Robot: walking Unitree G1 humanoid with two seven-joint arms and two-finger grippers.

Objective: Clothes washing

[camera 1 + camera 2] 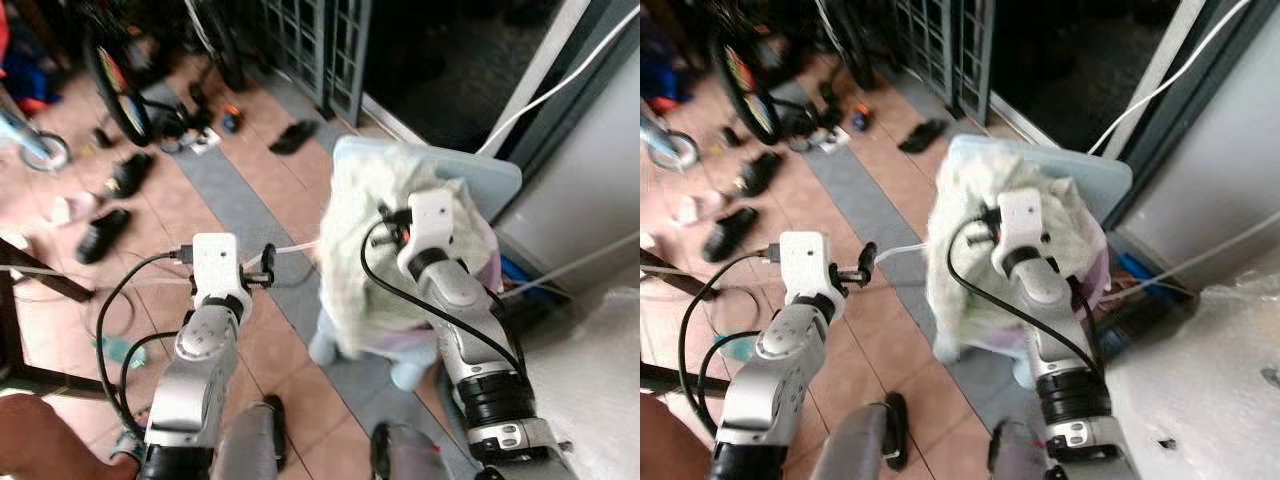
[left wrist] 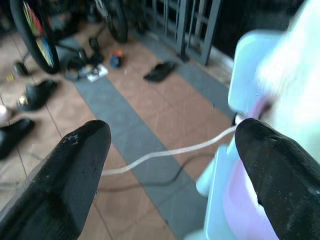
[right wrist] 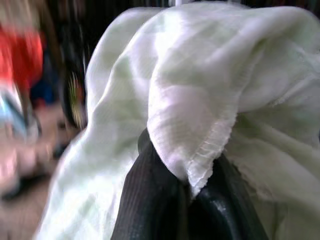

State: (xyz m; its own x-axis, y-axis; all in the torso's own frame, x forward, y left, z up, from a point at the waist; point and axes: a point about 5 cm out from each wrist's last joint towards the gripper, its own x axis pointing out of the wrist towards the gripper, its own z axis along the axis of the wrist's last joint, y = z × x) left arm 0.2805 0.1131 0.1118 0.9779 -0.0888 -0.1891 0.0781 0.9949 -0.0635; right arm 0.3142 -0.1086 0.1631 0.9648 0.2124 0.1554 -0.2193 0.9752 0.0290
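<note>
In the left eye view we see the cloth, pale green-white, hanging in a bunch from our right tool. The tool's fingers are hidden behind the wrist housing and the fabric, so here we cannot tell how they stand. The cloth hangs over a pale blue chair, which it covers except for the far edge and two feet near the floor. Our left tool is held out level to the left of the cloth, apart from it, over the tiled floor. Sandals and a bike wheel lie further left, well apart; a grille and a dark doorway close the far side. A white hose runs across the floor toward the chair. The frame is blurred.

The right eye view shows the same scene; a white bulk at the lower right is cut off and hard to identify.

In the left wrist view the left tool's fingers stand wide apart with nothing between them. Open tile lies ahead, with the chair and blurred cloth close by one finger.

In the right wrist view the right tool's fingers are pressed together on a hemmed fold of the cloth, which drapes over them and hides most of the background.
</note>
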